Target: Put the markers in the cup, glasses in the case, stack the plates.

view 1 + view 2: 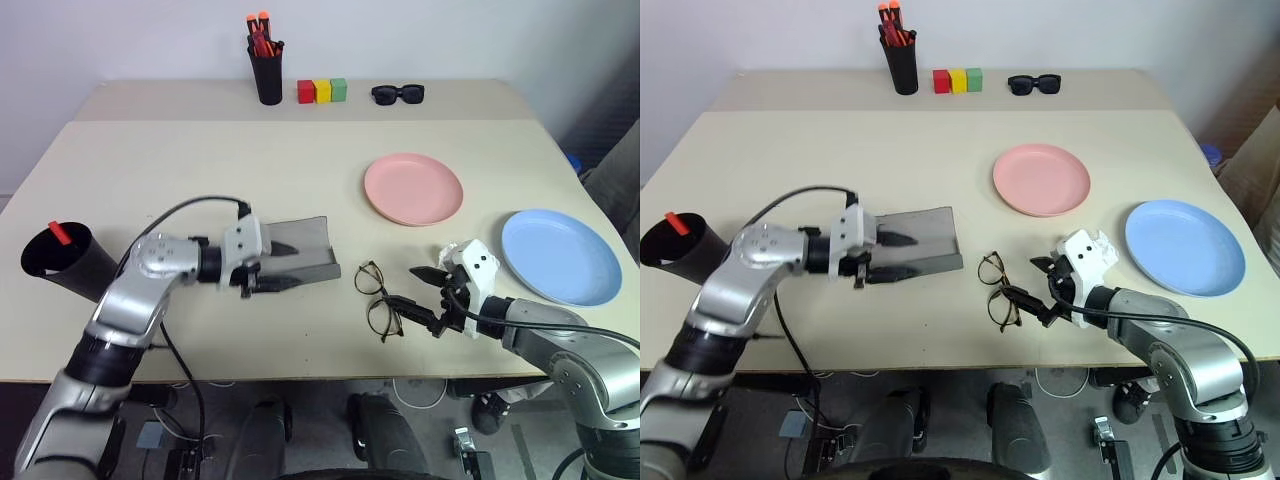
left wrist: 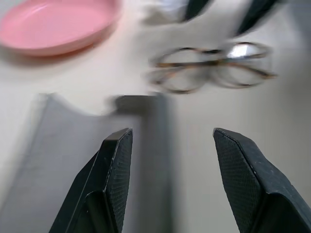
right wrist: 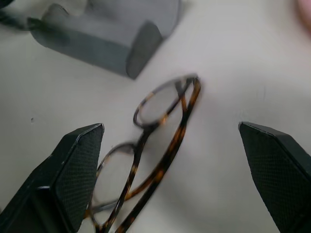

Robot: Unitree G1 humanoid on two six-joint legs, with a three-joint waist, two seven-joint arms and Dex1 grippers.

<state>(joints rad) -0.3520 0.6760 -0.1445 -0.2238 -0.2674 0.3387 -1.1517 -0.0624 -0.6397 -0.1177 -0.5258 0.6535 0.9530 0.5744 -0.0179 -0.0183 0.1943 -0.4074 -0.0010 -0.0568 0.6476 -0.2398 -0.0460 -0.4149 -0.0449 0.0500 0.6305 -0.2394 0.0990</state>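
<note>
While both grippers' fingers (image 2: 116, 165) stand spread, one glasses (image 1: 378, 300), one case (image 1: 300, 257) and two plates (image 1: 413, 188) lie apart.

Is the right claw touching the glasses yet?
Apart. In the right wrist view the right claw is open, its fingers either side of the glasses with bare table showing between them.

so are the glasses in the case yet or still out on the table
Still out. The glasses lie folded on the bare table, beside the grey case and apart from it; the case's trough holds nothing.
</note>
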